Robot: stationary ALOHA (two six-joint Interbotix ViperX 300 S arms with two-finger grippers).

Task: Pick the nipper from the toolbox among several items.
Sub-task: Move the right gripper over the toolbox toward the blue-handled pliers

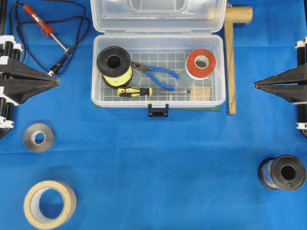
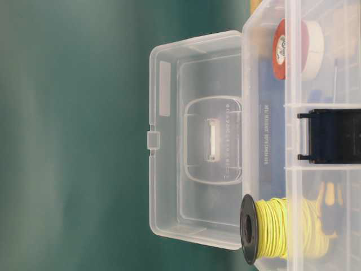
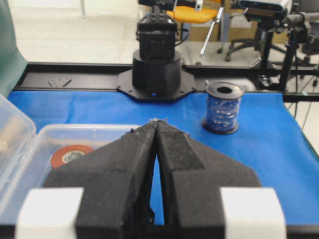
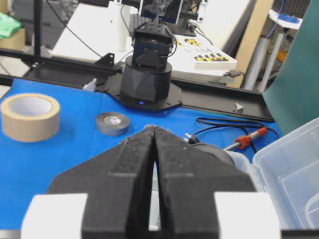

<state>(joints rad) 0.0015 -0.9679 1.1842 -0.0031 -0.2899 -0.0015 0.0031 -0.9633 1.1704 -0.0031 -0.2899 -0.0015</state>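
We judge that we are at the very start: the nipper (image 1: 157, 74) lies untouched on the gridded floor of the open toolbox (image 1: 158, 102), between the yellow wire spool (image 1: 114, 66) and the orange-red tape roll (image 1: 200, 63), just above the screwdriver (image 1: 136, 92). The next move calls for one arm to reach in and spread its fingers across the blue handles. Both the left pincer (image 1: 57, 82) and the right pincer (image 1: 255, 85) are pressed closed on nothing, well apart from the box.

Bright, even light — soft shadows, wrist views slightly blurred.
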